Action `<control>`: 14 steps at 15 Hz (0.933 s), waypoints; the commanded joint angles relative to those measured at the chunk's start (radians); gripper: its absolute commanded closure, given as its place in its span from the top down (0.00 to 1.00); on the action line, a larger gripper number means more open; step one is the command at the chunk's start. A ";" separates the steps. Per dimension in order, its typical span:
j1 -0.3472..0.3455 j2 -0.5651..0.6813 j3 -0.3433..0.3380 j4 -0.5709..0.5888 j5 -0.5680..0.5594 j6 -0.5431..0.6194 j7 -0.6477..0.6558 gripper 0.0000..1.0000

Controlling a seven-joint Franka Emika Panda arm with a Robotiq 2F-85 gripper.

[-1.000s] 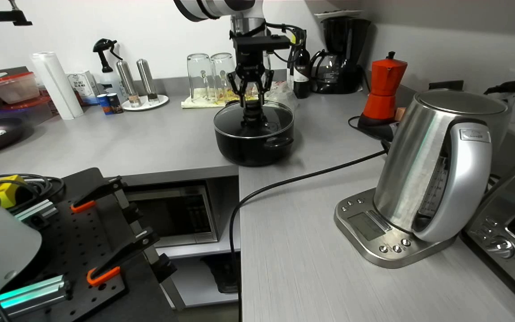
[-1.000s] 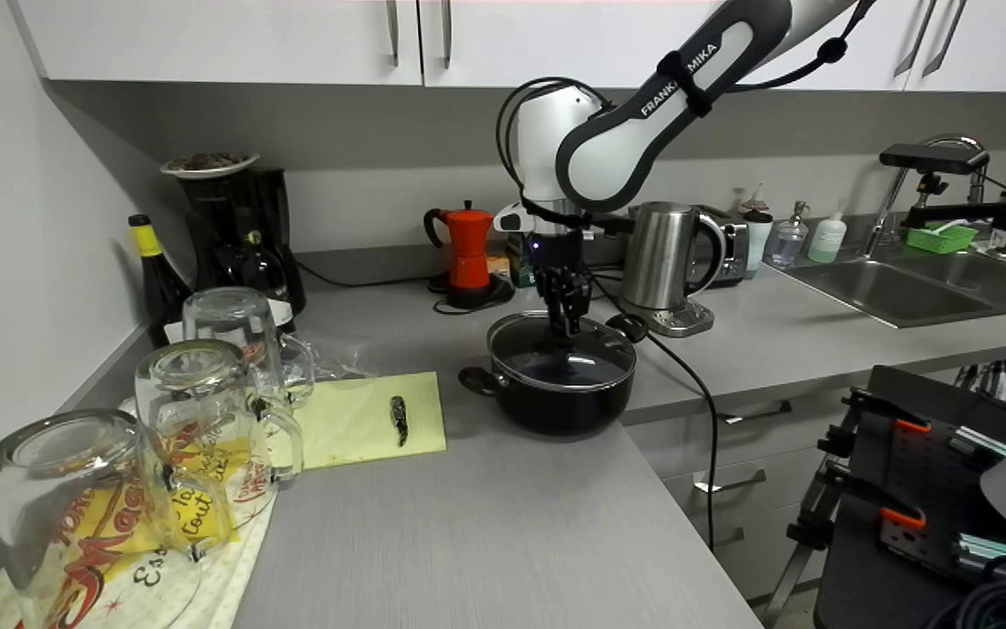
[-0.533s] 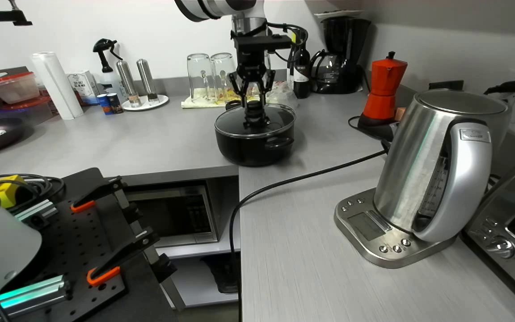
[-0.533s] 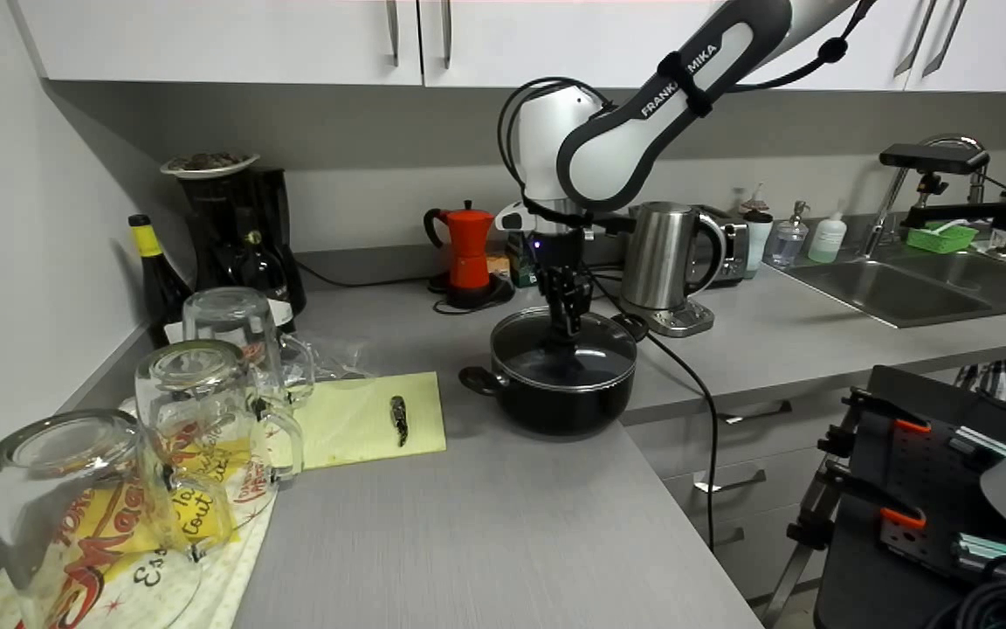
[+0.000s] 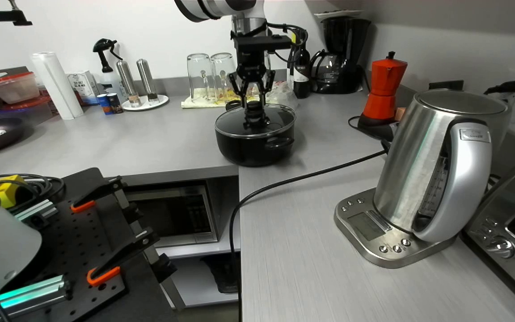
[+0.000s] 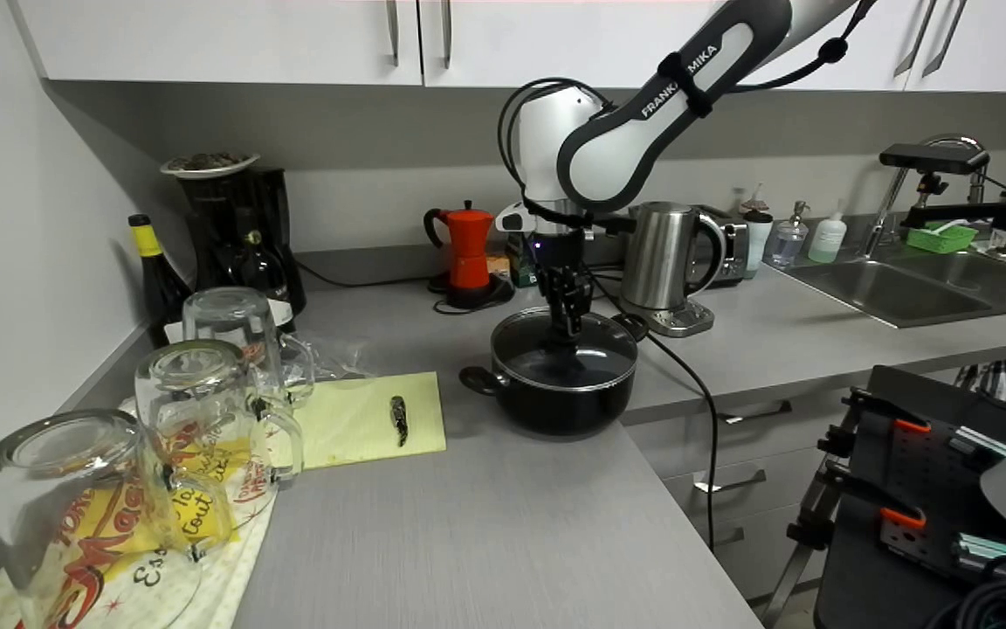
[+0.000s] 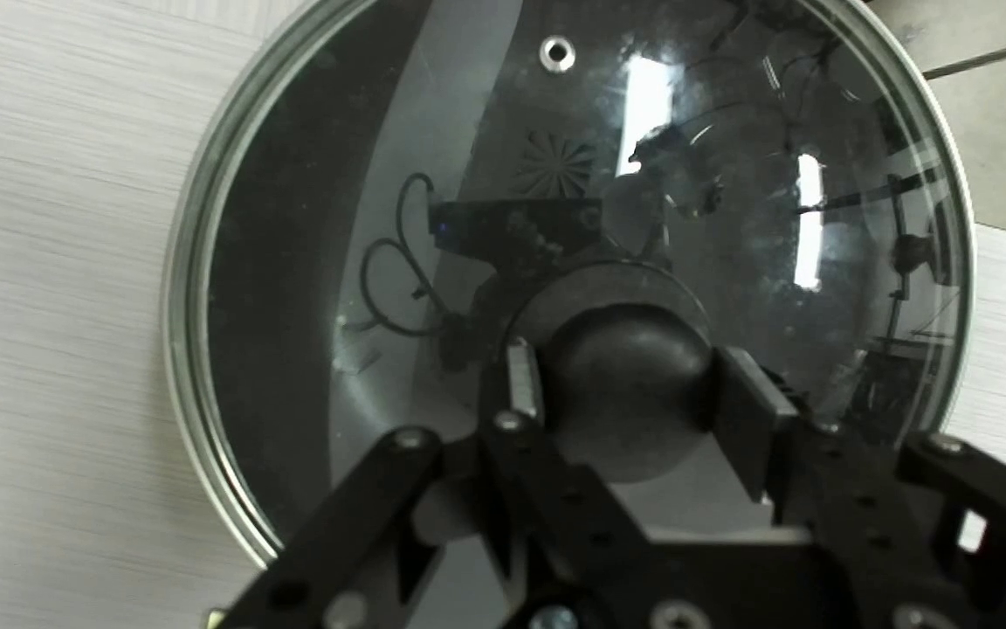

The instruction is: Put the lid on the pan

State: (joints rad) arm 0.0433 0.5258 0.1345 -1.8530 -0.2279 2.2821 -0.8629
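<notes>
Black gripper (image 7: 636,391) closed on domed black knob (image 7: 627,354); seat round clear-glass lid (image 7: 573,245) evenly, nine-to-three o'clock, on round black pan (image 6: 566,411) before release.

In the wrist view the top edge cuts off part of the lid (image 7: 547,218), and the claw (image 7: 632,389) covers its lower part. The pan's (image 5: 255,152) inside cannot be made out through the lid. In an exterior view the right edge crops the toaster (image 5: 508,232), the left edge a skillet (image 5: 18,133). A dark thing (image 6: 399,421) on the yellow sheet (image 6: 350,441) is too small to name.
</notes>
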 commanded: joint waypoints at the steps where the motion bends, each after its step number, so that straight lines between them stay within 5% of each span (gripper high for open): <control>1: -0.002 0.001 0.008 0.007 0.010 -0.028 -0.009 0.26; 3: -0.005 0.002 0.012 0.009 0.018 -0.031 -0.014 0.26; 4: -0.006 0.002 0.013 0.010 0.020 -0.034 -0.016 0.35; 5: -0.007 0.000 0.014 0.009 0.022 -0.033 -0.016 0.76; 10: -0.011 -0.008 0.020 0.005 0.035 -0.029 -0.017 1.00; 14: -0.014 -0.007 0.020 0.005 0.045 -0.031 -0.016 1.00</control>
State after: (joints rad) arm 0.0404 0.5260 0.1448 -1.8522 -0.2051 2.2731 -0.8638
